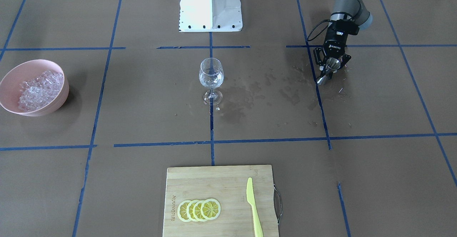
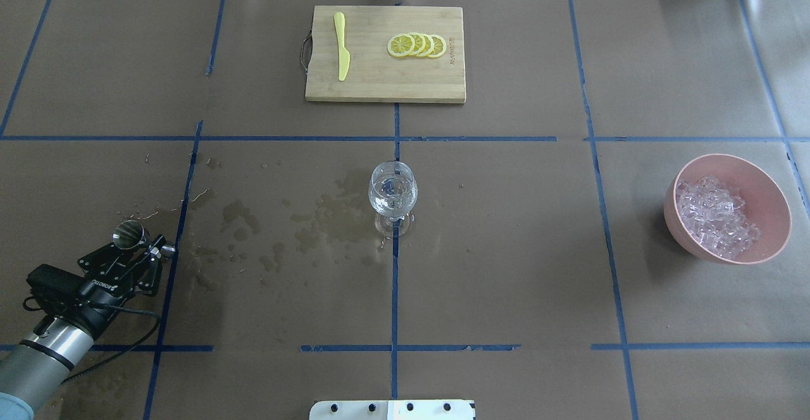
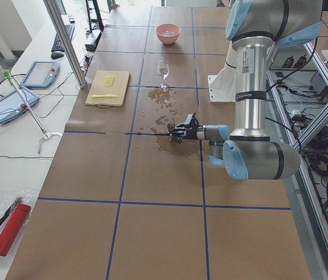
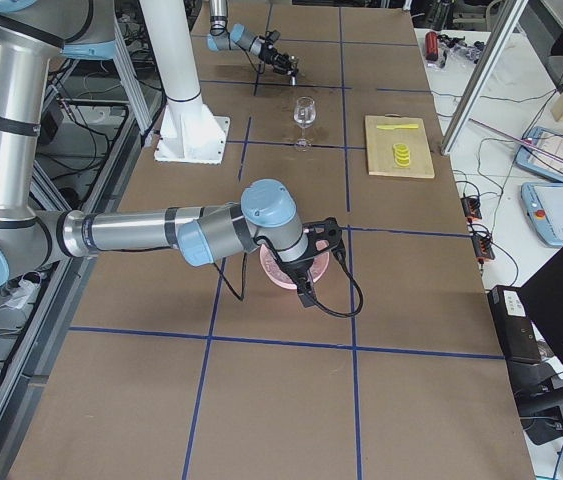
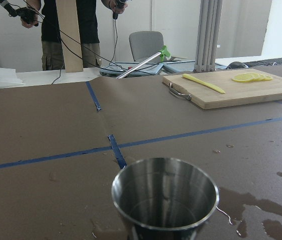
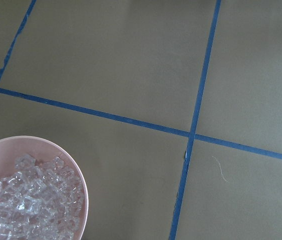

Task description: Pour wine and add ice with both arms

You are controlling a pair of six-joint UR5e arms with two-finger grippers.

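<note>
A wine glass stands at the table's centre with a little clear wine in its bowl; it also shows in the front view. My left gripper is at the table's left, low over the paper, shut on a steel jigger that is upright. The jigger's open mouth shows at the bottom of the left wrist view and looks nearly empty. The ice is heaped in a pink bowl at the right, and shows in the right wrist view. My right gripper shows only in the exterior right view, over the bowl; it is open.
Wet patches spread over the brown paper between the glass and my left gripper. A wooden cutting board at the far side carries lemon slices and a yellow knife. The white pedestal stands at the robot's base.
</note>
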